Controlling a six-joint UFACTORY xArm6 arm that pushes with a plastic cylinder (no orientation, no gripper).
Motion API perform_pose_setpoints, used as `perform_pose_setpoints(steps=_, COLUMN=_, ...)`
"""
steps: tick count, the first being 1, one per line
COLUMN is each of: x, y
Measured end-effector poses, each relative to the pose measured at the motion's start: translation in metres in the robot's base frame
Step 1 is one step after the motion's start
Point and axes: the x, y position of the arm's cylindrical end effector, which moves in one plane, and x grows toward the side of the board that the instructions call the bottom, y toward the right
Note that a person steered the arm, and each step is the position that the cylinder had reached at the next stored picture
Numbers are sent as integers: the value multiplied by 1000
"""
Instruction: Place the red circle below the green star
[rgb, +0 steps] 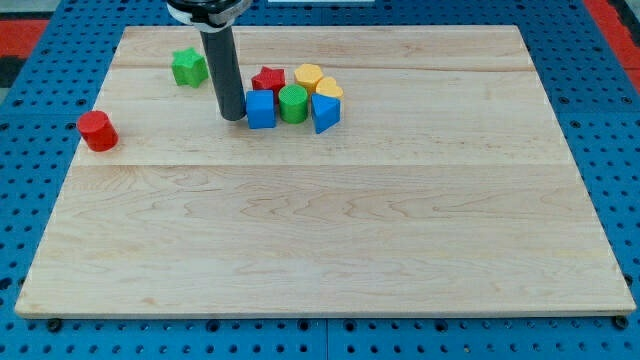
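Observation:
The red circle (98, 131) sits at the left edge of the wooden board (320, 240). The green star (189, 67) lies near the view's top left, up and to the right of the red circle. My tip (232, 117) rests on the board to the right of and below the green star, just left of a blue cube (260, 109). The tip is well to the right of the red circle and touches neither it nor the star.
A cluster lies right of the tip: the blue cube, a red star (268, 80), a green cylinder (293, 103), a yellow hexagon (308, 76), a yellow heart-like block (328, 89) and a blue triangle (325, 113). A blue pegboard (620, 180) surrounds the board.

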Motion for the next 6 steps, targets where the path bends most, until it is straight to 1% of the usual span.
perform_pose_setpoints(steps=1, x=-3, y=1)
perform_pose_setpoints(steps=2, x=2, y=-15)
perform_pose_setpoints(steps=3, x=-7, y=-55)
perform_pose_setpoints(steps=4, x=-7, y=-111)
perform_pose_setpoints(steps=5, x=-7, y=-186)
perform_pose_setpoints(steps=6, x=-7, y=-198)
